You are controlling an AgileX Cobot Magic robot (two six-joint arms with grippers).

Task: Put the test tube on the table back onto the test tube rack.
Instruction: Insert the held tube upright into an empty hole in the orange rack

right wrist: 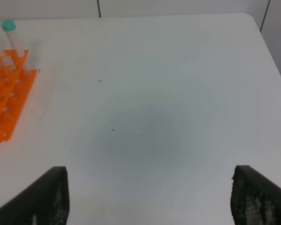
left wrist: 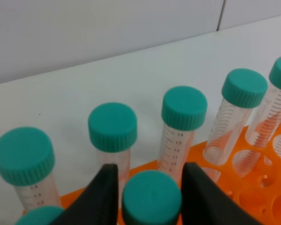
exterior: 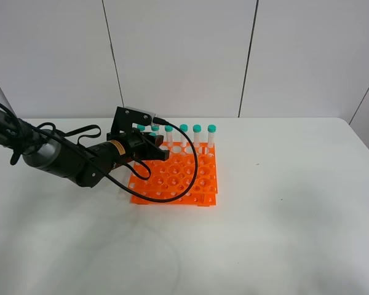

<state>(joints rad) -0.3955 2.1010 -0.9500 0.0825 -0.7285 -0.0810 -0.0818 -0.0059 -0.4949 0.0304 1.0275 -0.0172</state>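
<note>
between the two dark fingers (left wrist: 105,190) of the left gripper (left wrist: 151,187) sits the test tube (left wrist: 151,197), its teal cap filling most of the gap, with a thin sliver of space on each side, so the fingers look just apart from the cap rather than clamped on it, though i cannot tell for sure that contact is broken. the tube stands upright, long axis running straight down from the fingers into the test tube rack (exterior: 175,178), so it seems already seated in a hole near the rack's left back corner. beyond the fingers stands a row of matching tubes (left wrist: 183,126), clear with printed marks. this arm is plainly the nearer one; a straight lift away looks like what is left. off to the right, the right gripper (right wrist: 150,197) hangs with fingers wide apart over the bare table (right wrist: 154,93), holding nothing, well apart from the rack.
</note>
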